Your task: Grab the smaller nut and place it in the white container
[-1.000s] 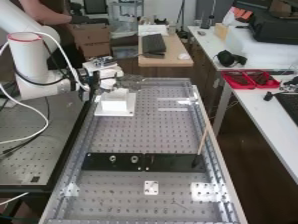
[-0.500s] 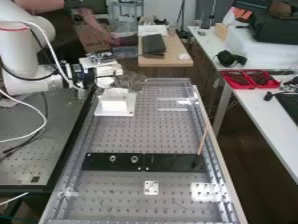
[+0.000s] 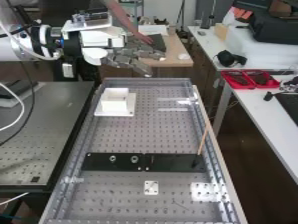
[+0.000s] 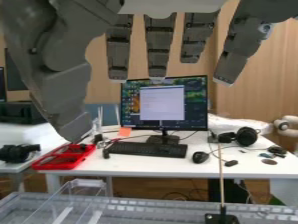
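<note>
My hand (image 4: 159, 47), fingers bent and only partly open, is held empty beyond the bench's (image 3: 126, 137) far edge, presumably for clearance. The white container (image 3: 116, 100) stands on a white plate (image 3: 114, 113) near the far left corner, probably for steadiness. Towards the near edge, the black bar (image 3: 100, 165) likely spaces the larger nut (image 3: 113, 159) and bearing (image 3: 134, 159) for grasping. Where the smaller nut lies, I cannot tell. Surface: perforated; room: white desk (image 4: 153, 167), monitor (image 4: 163, 107), red tray (image 4: 64, 159).

Container (image 3: 114, 104) behind bar (image 3: 101, 165) w/ lg nut (image 3: 113, 158) & brg (image 3: 134, 159).
</note>
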`<state>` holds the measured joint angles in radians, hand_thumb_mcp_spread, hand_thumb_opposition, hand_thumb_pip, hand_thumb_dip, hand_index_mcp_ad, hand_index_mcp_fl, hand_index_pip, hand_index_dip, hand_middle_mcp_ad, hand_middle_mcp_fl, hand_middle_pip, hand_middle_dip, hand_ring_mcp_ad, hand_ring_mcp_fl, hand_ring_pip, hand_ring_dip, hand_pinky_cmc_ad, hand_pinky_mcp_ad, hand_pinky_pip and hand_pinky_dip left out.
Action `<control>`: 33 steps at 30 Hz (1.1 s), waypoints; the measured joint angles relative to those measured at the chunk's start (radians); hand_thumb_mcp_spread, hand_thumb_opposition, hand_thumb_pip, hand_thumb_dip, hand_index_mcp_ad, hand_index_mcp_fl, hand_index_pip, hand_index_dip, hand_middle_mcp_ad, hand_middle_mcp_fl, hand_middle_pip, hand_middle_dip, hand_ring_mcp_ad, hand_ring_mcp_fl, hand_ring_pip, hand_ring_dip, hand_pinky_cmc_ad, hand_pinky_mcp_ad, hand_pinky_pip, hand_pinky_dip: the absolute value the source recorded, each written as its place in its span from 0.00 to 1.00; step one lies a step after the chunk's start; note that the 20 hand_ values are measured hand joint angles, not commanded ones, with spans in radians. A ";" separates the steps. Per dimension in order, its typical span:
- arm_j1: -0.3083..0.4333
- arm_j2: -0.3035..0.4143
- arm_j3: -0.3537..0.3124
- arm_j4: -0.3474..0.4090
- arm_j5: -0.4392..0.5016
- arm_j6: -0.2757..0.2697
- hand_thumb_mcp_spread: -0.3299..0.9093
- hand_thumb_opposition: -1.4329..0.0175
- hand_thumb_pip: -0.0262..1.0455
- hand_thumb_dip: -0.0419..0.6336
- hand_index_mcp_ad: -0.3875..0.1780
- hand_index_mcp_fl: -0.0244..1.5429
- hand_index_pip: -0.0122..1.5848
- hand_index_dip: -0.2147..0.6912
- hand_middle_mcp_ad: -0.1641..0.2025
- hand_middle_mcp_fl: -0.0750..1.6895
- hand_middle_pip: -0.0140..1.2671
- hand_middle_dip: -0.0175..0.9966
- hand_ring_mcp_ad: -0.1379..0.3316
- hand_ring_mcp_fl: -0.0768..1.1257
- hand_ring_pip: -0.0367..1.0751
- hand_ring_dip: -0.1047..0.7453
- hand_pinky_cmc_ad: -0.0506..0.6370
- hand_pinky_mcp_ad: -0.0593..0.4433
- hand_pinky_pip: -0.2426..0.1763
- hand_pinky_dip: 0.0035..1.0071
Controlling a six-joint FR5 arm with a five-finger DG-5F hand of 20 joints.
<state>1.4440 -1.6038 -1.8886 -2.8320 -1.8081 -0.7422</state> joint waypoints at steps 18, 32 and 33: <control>-0.048 0.031 0.069 -0.044 0.207 0.067 0.52 0.46 0.60 0.39 0.44 0.02 0.31 0.25 0.59 0.13 0.10 0.27 0.55 0.07 0.12 0.23 0.62 0.69 0.40 0.56; -0.044 0.028 0.081 -0.068 0.194 0.069 0.52 0.46 0.58 0.39 0.44 0.03 0.29 0.26 0.59 0.13 0.10 0.27 0.55 0.07 0.12 0.23 0.62 0.69 0.40 0.56; -0.043 0.027 0.082 -0.072 0.193 0.068 0.52 0.46 0.58 0.39 0.44 0.03 0.29 0.26 0.59 0.13 0.10 0.27 0.55 0.07 0.12 0.23 0.62 0.69 0.40 0.56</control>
<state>1.4011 -1.5768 -1.8066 -2.9039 -1.6155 -0.6742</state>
